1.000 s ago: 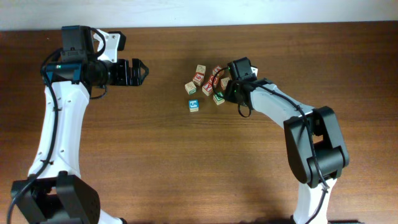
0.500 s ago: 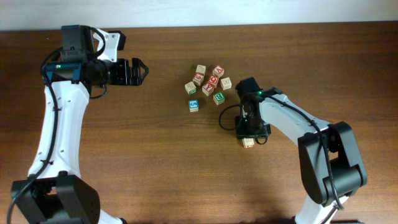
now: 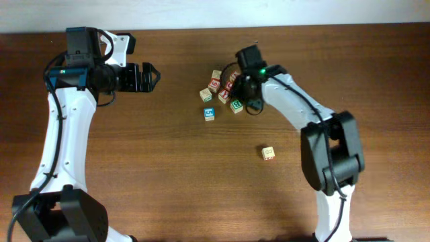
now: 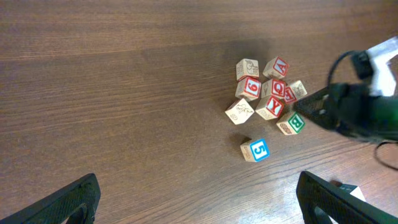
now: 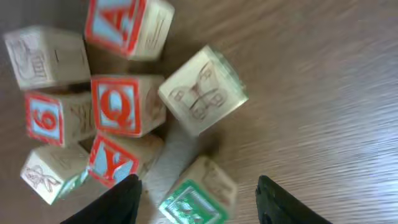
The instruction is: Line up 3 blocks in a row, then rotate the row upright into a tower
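The blue block with a white "5" lies alone, just in front of the cluster. The green-faced block sits at the cluster's near right edge. My right gripper hangs open over it, a finger on each side with gaps, touching nothing. A tan block with red print rests alone nearer the front right. My left gripper is wide open and empty, far left of the blocks.
Several tan-and-red letter cubes huddle together, showing A, Q, 6 and Y; one tan cube with a butterfly drawing leans against them. My right arm reaches across beside the cluster.
My right gripper swung out to the front right, left the tan block there, then came back to the cluster with its jaws narrowing over the green block. The left arm stayed still.
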`<state>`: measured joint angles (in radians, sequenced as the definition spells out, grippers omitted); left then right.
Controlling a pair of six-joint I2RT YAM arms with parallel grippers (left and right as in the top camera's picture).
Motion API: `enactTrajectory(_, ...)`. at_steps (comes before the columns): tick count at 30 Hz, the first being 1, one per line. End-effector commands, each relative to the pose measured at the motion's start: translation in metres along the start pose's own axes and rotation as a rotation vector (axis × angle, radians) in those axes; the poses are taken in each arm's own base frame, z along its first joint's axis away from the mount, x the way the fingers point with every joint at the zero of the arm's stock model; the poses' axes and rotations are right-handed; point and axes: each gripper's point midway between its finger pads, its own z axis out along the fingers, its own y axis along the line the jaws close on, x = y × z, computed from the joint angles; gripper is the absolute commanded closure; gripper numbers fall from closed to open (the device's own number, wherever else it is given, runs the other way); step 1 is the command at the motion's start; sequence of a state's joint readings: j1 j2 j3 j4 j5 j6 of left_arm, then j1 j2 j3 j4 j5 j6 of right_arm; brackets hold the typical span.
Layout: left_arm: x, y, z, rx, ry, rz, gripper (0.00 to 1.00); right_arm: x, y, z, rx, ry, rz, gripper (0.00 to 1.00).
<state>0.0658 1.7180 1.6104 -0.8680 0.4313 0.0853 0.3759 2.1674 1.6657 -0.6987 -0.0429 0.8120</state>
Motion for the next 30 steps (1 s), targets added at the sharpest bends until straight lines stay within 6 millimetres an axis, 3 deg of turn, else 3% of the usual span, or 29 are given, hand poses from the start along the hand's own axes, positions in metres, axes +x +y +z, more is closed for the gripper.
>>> enactTrajectory(1, -0.005, -0.002, -0.002, 0.013, -0.013, 0.003, 0.01, 0.016, 0.003, 0.016, 0.063, -0.015, 0.012, 0.46)
enactTrajectory(3, -0.005, -0.002, -0.002, 0.013, -0.013, 0.003, 0.01, 0.019, 0.004, 0.016, 0.072, -0.019, 0.006, 0.47)
enactTrajectory(6, -0.005, -0.002, -0.002, 0.013, -0.013, 0.003, 0.01, 0.020, -0.007, 0.015, 0.122, -0.014, -0.074, 0.64)
enactTrajectory(10, -0.005, -0.002, -0.002, 0.013, -0.013, 0.003, 0.01, 0.030, -0.017, 0.014, 0.155, 0.043, -0.158, 0.68)
enactTrajectory(11, -0.005, -0.002, -0.002, 0.013, -0.013, 0.003, 0.01, 0.030, -0.026, 0.013, 0.174, 0.058, -0.153, 0.67)
enactTrajectory(12, -0.005, -0.002, -0.002, 0.013, -0.013, 0.003, 0.01, 0.025, -0.028, 0.013, 0.156, 0.074, -0.229, 0.51)
enactTrajectory(13, -0.005, -0.002, -0.002, 0.013, -0.013, 0.003, 0.01, 0.025, -0.026, 0.013, 0.119, 0.099, -0.318, 0.42)
enactTrajectory(15, -0.005, -0.002, -0.002, 0.013, -0.013, 0.003, 0.01, 0.027, -0.017, 0.013, 0.020, 0.141, -0.484, 0.36)
enactTrajectory(17, -0.005, -0.003, -0.002, 0.013, -0.013, 0.003, 0.01, 0.029, -0.017, 0.009, -0.028, 0.184, -0.521, 0.37)
enactTrajectory(19, -0.005, -0.002, -0.002, 0.013, -0.013, 0.003, 0.01, 0.035, -0.022, 0.007, -0.046, 0.223, -0.653, 0.46)
enactTrajectory(23, -0.005, -0.002, -0.002, 0.013, -0.013, 0.003, 0.01, 0.025, -0.016, 0.009, -0.051, 0.172, -0.704, 0.64)
enactTrajectory(25, -0.005, -0.002, -0.002, 0.013, -0.013, 0.003, 0.01, 0.019, -0.013, 0.010, -0.049, 0.140, -0.714, 0.65)
enactTrajectory(27, -0.005, -0.002, -0.002, 0.013, -0.013, 0.003, 0.01, 0.020, -0.015, 0.010, -0.046, 0.148, -0.711, 0.66)
enactTrajectory(29, -0.005, -0.002, -0.002, 0.013, -0.013, 0.003, 0.01, 0.021, -0.016, 0.009, -0.034, 0.155, -0.590, 0.80)
enactTrajectory(30, -0.005, -0.002, -0.002, 0.013, -0.013, 0.003, 0.01, 0.022, -0.017, 0.008, -0.029, 0.159, -0.551, 0.81)
